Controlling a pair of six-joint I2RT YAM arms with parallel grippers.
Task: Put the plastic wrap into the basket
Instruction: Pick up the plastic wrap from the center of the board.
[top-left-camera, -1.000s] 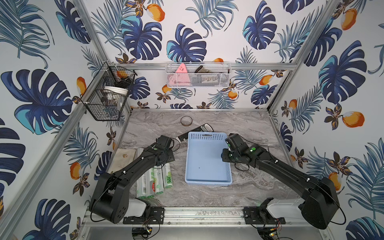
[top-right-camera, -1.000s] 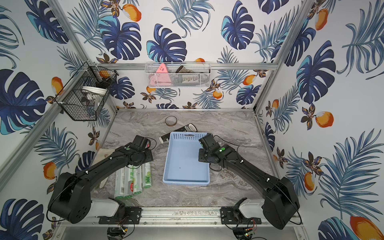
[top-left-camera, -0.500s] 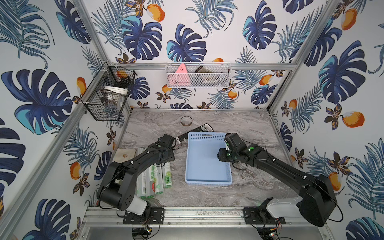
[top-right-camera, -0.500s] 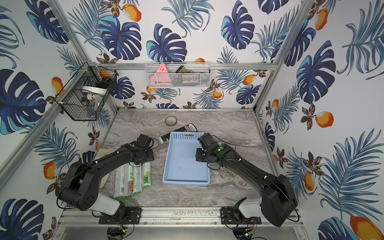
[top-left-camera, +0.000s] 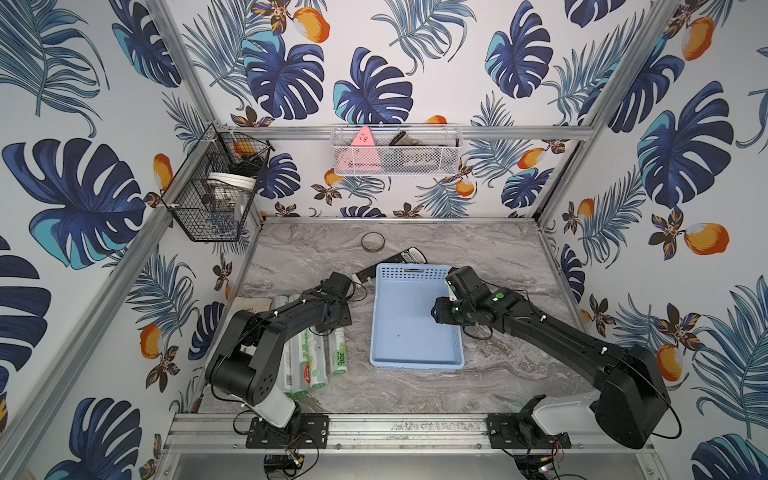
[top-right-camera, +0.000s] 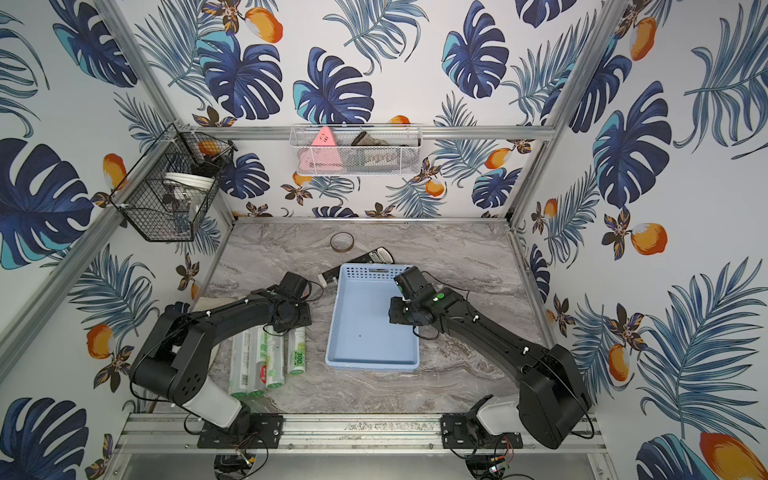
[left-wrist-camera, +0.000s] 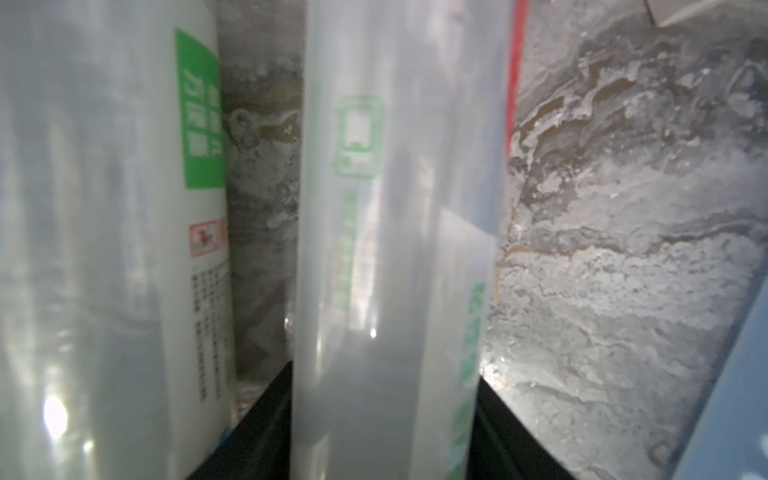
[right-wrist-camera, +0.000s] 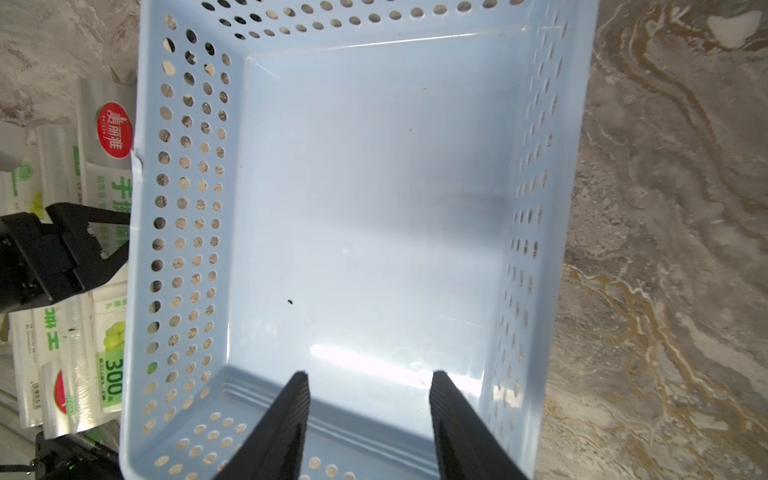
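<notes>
- Plastic wrap (top-left-camera: 309, 361): four slim rolls side by side, the three toward the left edge lying flat on the tabletop (top-left-camera: 498, 257). All four are between its left edge and the basket (top-left-camera: 409, 332), toward the front-left corner, all outside the basket.
- Long axes: every roll runs from front edge to back edge. They are parallel to one another and to the basket's long side.
- On the roll nearest the basket (top-left-camera: 338, 353), the "300" print sits at the end toward the front edge.
- The three rolls toward the left edge lie packed together. The roll nearest the basket is slightly apart, and the left wrist view shows a strip of tabletop between it and its neighbour (left-wrist-camera: 104, 249).
- Left gripper (top-left-camera: 330, 326): down over the back-edge half of the roll nearest the basket. In the left wrist view its dark fingers (left-wrist-camera: 266, 440) sit on both sides of that roll, still closing on it. It cannot be told whether the roll has left the tabletop.
- Right gripper (right-wrist-camera: 370, 376): hovers above the basket's interior, close to its right wall. Its jaws stand moderately apart and hold nothing.
- Basket: mid-tabletop, long axis front to back.
- Tape ring (top-left-camera: 372, 242): flat near the back edge, behind the basket.
</notes>
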